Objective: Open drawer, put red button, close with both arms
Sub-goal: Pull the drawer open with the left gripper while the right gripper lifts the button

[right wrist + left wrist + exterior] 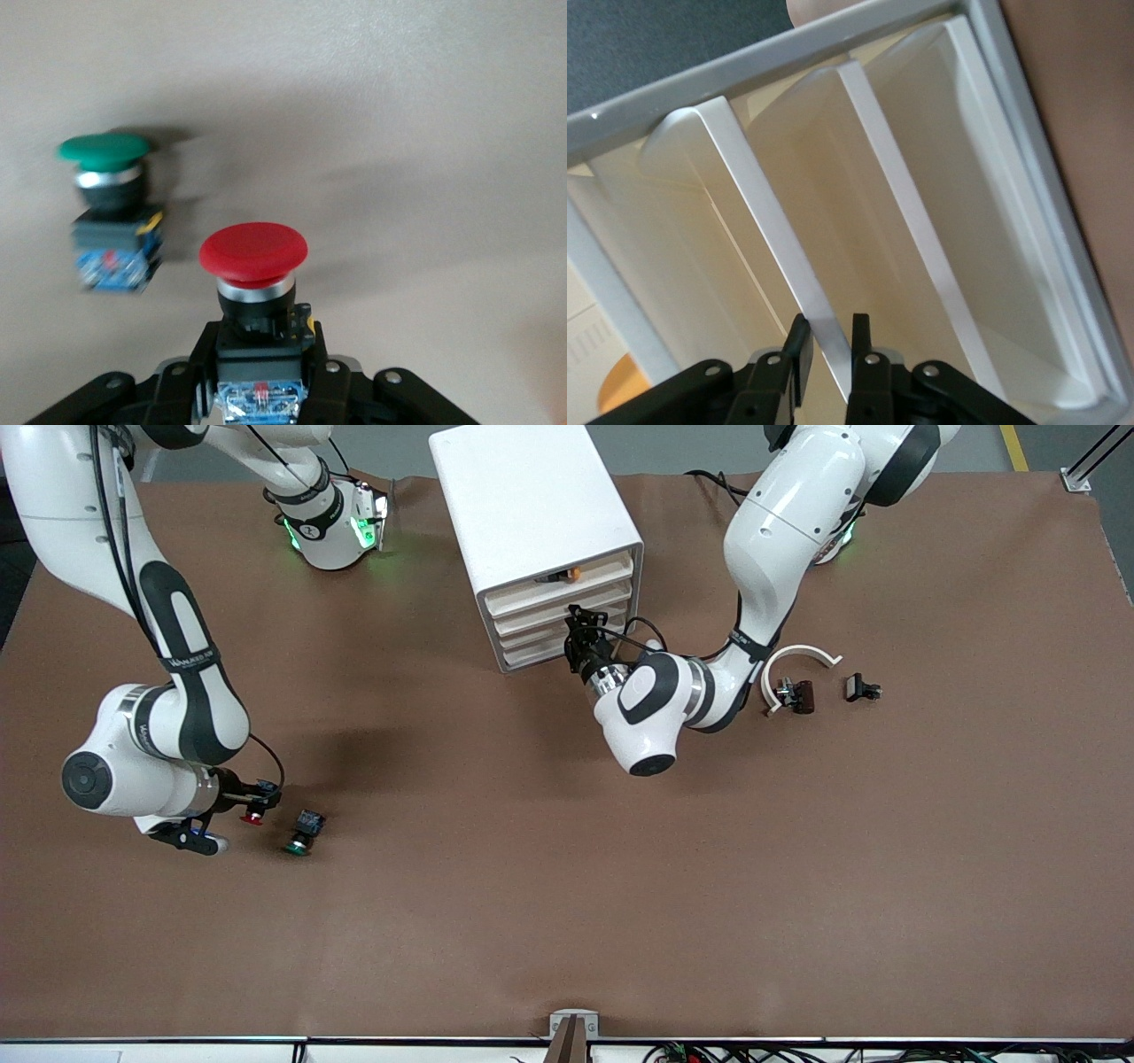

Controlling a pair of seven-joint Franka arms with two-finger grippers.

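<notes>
Overhead, the left end effector (576,631) sits at the front of the white cabinet (532,505), closed on the front edge of the drawer (560,613), second from the top of four. The right end effector (257,802) is clamped on the red button (253,817) at the right arm's end of the brown worktop (567,886). One green button (301,837) lies just beside it. A white curved piece (797,660) and two small dark parts (828,691) lie toward the left arm's end.

In the left wrist view, the fingers (799,350) are pinched together on a thin white drawer lip (788,257).

In the right wrist view, the end effector (261,376) grips the red button's dark body (257,341), its cap upward; the green button (111,208) stands apart on the worktop.
</notes>
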